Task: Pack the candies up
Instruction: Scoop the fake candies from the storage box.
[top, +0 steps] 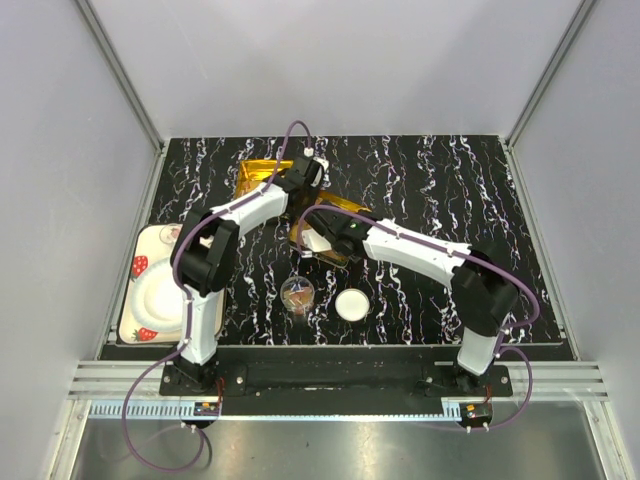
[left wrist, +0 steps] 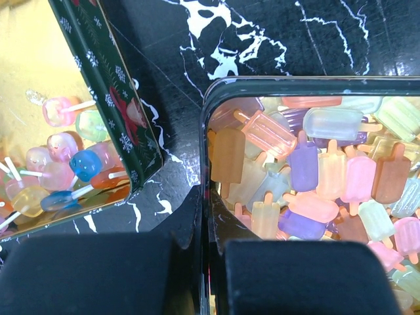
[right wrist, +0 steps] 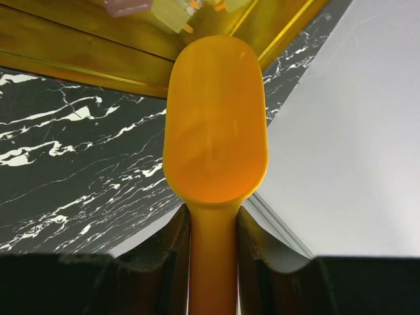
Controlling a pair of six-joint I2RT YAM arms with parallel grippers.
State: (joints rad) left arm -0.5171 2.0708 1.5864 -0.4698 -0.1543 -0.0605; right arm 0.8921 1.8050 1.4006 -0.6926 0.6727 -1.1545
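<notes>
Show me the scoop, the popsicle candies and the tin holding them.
scoop (right wrist: 215,118), right wrist view, middle of its bowl.
popsicle candies (left wrist: 303,165), left wrist view, purple piece mid-pile.
tin (left wrist: 295,86), left wrist view, its dark far rim.

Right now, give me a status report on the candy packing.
Left gripper shut on the tin rim. Right gripper shut on the scoop, which looks empty. Candies in the tin. Second tin close alongside, not touching.
</notes>
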